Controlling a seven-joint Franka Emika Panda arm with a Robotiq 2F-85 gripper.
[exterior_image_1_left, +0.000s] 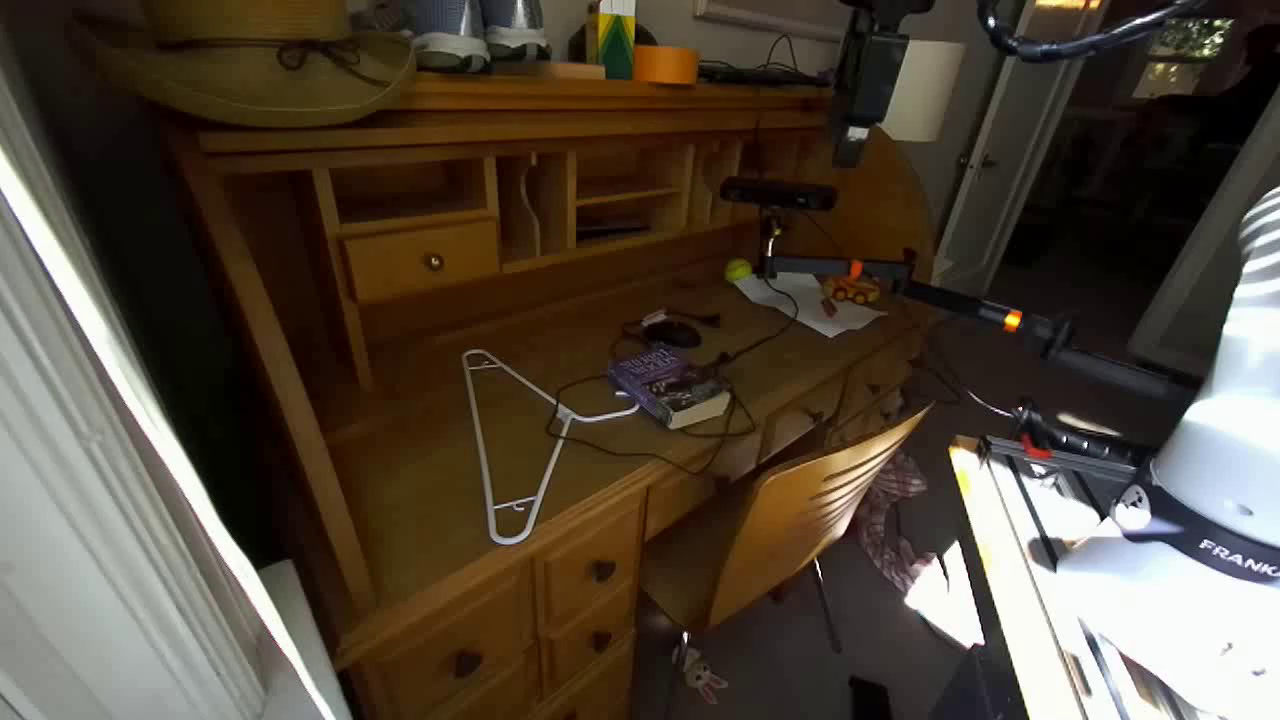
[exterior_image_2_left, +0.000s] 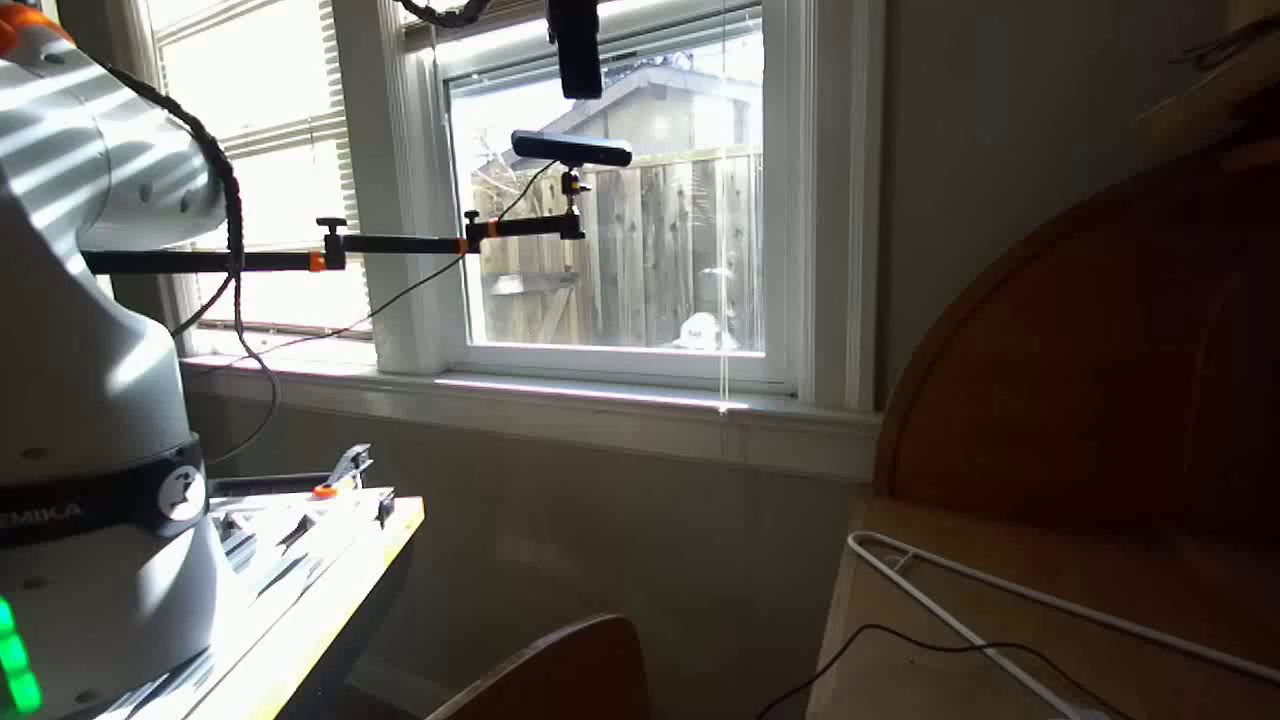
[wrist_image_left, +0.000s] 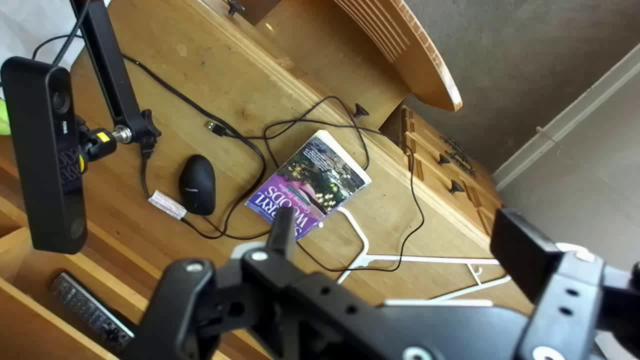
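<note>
My gripper (wrist_image_left: 402, 237) is open and holds nothing, with the desk below it in the wrist view. It also shows as a dark shape high over the desk in both exterior views (exterior_image_1_left: 850, 148) (exterior_image_2_left: 577, 65). A white plastic hanger (wrist_image_left: 425, 258) lies flat on the wooden desk (exterior_image_1_left: 420, 540); part of its hook is hidden under a book. It shows in both exterior views (exterior_image_1_left: 482, 450) (exterior_image_2_left: 1100, 616). The purple paperback book (wrist_image_left: 312, 185) lies face up (exterior_image_1_left: 665, 385). A black mouse (wrist_image_left: 197, 185) lies beside it. A thin black cable (wrist_image_left: 412, 190) crosses the hanger.
A black camera (exterior_image_1_left: 778, 193) on a jointed arm stands over the desk, near the gripper (wrist_image_left: 45, 155). A wooden chair (exterior_image_1_left: 800, 500) stands at the desk front. Paper (exterior_image_1_left: 800, 300), a tennis ball (exterior_image_1_left: 738, 269) and a toy car (exterior_image_1_left: 852, 290) lie farther along. Cubbies line the back.
</note>
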